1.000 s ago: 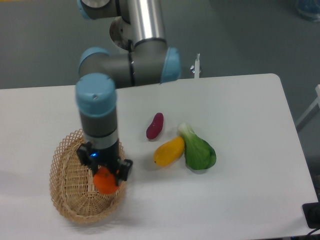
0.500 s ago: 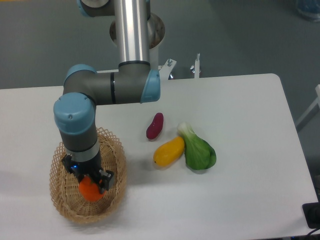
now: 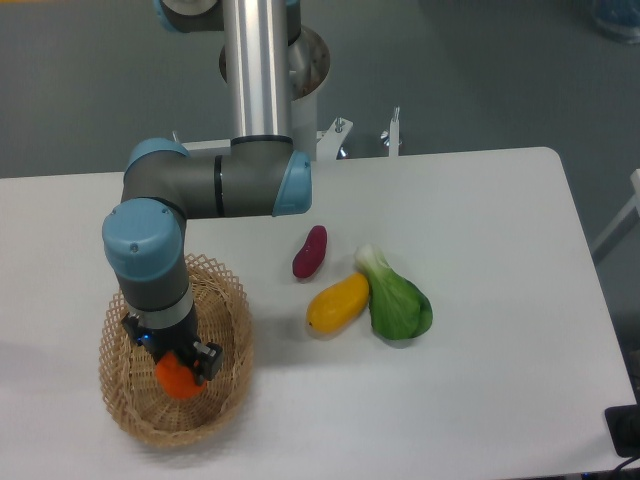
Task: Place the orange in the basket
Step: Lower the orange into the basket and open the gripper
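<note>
The basket sits at the near left corner of the counter, an oval of light tan wicker with an open lattice rim, and everything else is placed here in relation to it. Inside the basket, low over its woven floor, the gripper reaches straight down from above, its jaws closed on the orange, which shows as a bright orange ball between the dark fingers; whether the fruit touches the bottom of the basket cannot be told from this view. The arm's grey wrist with its pale blue cap rises directly above the basket's middle and hides part of the far rim. To the right of the basket, apart from it on the white counter, lies a yellow-orange elongated fruit, tilted with its right end farther back. Touching that fruit on the side away from the basket is a green leafy vegetable with a pale stalk end pointing toward the back. Slightly farther back than both, and nearer the basket than the vegetable, lies a small dark red-purple vegetable, standing clear of the yellow fruit.
</note>
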{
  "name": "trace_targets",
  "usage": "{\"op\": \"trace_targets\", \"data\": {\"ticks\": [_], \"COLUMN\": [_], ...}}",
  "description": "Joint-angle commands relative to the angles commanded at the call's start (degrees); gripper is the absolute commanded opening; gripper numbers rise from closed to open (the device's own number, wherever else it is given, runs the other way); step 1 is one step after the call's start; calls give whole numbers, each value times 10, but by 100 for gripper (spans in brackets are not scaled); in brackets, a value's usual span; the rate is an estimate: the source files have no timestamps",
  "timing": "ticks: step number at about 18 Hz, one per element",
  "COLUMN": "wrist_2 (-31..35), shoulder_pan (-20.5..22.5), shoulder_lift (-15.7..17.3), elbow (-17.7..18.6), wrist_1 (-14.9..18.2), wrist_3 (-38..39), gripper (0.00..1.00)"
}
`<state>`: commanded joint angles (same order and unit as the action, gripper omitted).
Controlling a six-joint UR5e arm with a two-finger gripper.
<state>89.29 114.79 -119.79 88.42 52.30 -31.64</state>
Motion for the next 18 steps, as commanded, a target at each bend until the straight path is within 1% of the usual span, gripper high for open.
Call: {"op": "trace_targets", "data": {"ticks": [2, 10, 11, 13, 15, 17, 18], "wrist_2": [8, 6, 6, 6, 9, 9, 8], "shoulder_pan": [-4, -12, -12, -12, -12, -12, -12], "shoulder_lift": [-6, -21, -23, -21, -20, -15, -11], "elbow": [4, 6, 6, 5, 6, 6, 6], "wrist_1": [0, -2, -2, -2, -1, -1, -1], "wrist_3": [-2, -2, -2, -2, -1, -1, -1], "gripper": [62, 64, 67, 80, 87, 100, 100]}}
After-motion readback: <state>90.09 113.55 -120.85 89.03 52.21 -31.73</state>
